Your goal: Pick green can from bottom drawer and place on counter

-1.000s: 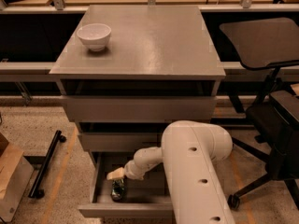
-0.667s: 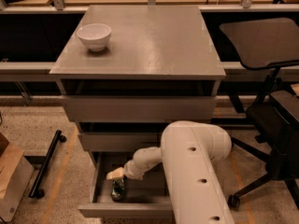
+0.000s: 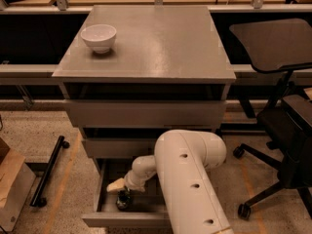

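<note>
Camera view showed a white bowl (image 3: 98, 37) upper left on the counter (image 3: 161, 48) surface. Lower centre, the bottom drawer (image 3: 122, 221) stood open. The gripper (image 3: 118, 186) hung inside it, directly over the green can (image 3: 123, 200), which seemed upright. Whether it gripped the can could not be told. The bulky arm (image 3: 191, 179) hid the drawer's right half.

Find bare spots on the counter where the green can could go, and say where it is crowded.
The counter is bare right of and in front of the white bowl. Crowded: the bottom drawer, where the gripper sits at the green can.
</note>
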`<action>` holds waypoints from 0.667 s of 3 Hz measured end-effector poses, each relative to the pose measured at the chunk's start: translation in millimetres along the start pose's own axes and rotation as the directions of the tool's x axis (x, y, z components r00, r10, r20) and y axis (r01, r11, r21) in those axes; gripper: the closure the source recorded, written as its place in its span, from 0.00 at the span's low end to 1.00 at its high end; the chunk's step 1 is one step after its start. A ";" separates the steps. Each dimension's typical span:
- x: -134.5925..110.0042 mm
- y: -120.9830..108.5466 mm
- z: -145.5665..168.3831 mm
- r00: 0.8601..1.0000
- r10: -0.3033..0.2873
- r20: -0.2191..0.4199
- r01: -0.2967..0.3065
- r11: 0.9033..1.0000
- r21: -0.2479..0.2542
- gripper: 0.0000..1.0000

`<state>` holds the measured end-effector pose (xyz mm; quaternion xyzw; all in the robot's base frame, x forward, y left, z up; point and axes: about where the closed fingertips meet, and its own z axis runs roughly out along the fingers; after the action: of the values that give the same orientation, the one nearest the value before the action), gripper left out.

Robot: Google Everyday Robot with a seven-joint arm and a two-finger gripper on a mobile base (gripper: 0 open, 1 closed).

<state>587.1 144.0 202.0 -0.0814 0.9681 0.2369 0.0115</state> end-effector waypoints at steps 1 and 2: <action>0.6 -0.5 16.2 1.000 0.010 -0.015 -0.010 1.000 -0.011 0.00; -2.0 -4.9 38.4 1.000 0.027 -0.007 -0.027 0.998 -0.057 0.00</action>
<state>589.2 157.7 165.8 -0.0693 0.9620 0.2641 0.0031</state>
